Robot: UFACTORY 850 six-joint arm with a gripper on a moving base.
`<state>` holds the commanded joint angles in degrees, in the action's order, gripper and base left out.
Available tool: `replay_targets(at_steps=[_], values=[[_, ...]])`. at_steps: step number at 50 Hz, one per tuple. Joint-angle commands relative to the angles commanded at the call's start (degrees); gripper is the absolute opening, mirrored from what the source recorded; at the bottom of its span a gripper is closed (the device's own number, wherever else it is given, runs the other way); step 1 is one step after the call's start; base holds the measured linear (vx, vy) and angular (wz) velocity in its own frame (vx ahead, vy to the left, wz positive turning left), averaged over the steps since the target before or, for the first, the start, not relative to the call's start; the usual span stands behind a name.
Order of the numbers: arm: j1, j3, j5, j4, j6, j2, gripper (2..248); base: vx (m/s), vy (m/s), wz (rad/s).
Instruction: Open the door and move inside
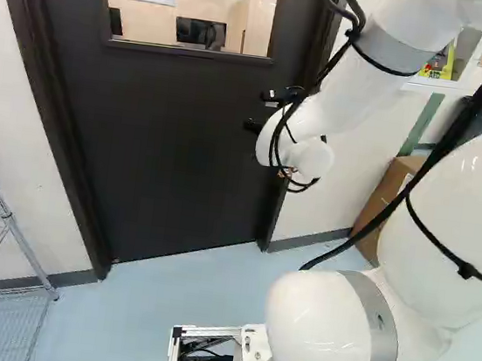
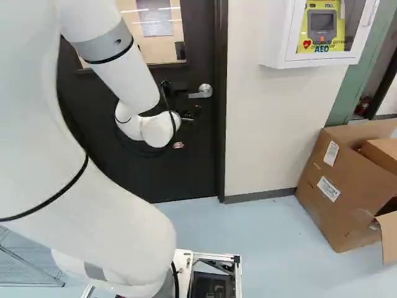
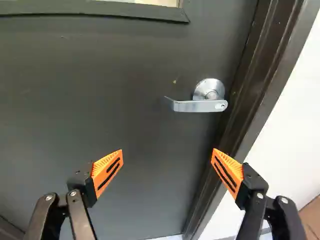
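The dark door (image 1: 168,128) stands shut in its frame, with a window in its upper part. Close in front of it is my gripper (image 1: 270,112) in the left base view. A silver lever handle (image 2: 201,91) shows beside the wrist in the right base view. Seen from the wrist, the gripper (image 3: 167,156) has its two orange-padded fingers wide apart and nothing between them. The lever (image 3: 197,105) lies ahead, nearer the finger on the door-frame side, apart from both fingertips. Its free end points away from the frame.
The door frame (image 3: 260,75) borders a white wall. An AED cabinet (image 2: 279,37) hangs on that wall, above and left of an open cardboard box (image 2: 335,186) on the floor. A wire shelf (image 1: 7,222) stands on the door's other side.
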<state>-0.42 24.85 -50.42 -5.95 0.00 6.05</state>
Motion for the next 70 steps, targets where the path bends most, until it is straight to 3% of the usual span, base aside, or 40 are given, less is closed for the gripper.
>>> replay_targets(at_steps=[29,70], values=[[-0.6,5.5,-0.1,-5.4,0.0,-1.7,247,0.000,0.000,0.000],[-0.8,13.7,-0.1,-6.2,0.0,-7.1,247,0.000,0.000,0.000]])
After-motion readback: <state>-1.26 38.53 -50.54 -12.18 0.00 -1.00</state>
